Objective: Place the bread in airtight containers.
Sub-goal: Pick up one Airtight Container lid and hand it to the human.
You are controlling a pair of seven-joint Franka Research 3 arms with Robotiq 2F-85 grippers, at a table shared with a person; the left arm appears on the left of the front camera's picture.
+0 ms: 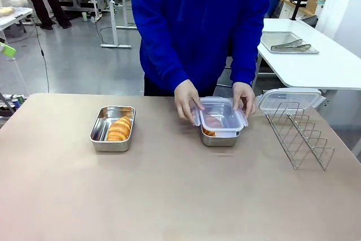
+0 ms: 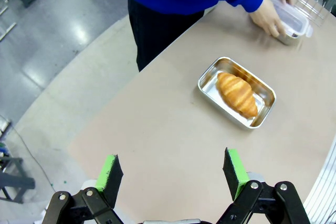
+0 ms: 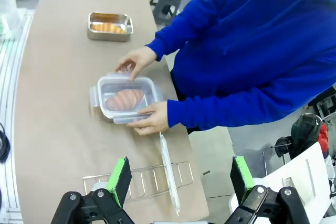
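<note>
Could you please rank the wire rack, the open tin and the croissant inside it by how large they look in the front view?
Largest to smallest:
1. wire rack
2. open tin
3. croissant
All three sit at a similar distance from the camera.

Two stainless-steel tins, open tin (image 1: 100,134) and lidded tin (image 1: 219,139), two croissants, bare croissant (image 1: 119,128) and covered croissant (image 3: 125,98), two clear lids, fitted lid (image 1: 223,114), spare lid (image 1: 287,99), one wire rack (image 1: 299,135), one table (image 1: 169,196).

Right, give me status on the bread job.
Left gripper, right gripper: open, empty. One golden-brown croissant in open stainless-steel tin; second croissant in other tin, person's hands on its clear plastic lid. Spare clear lid by wire rack.
</note>
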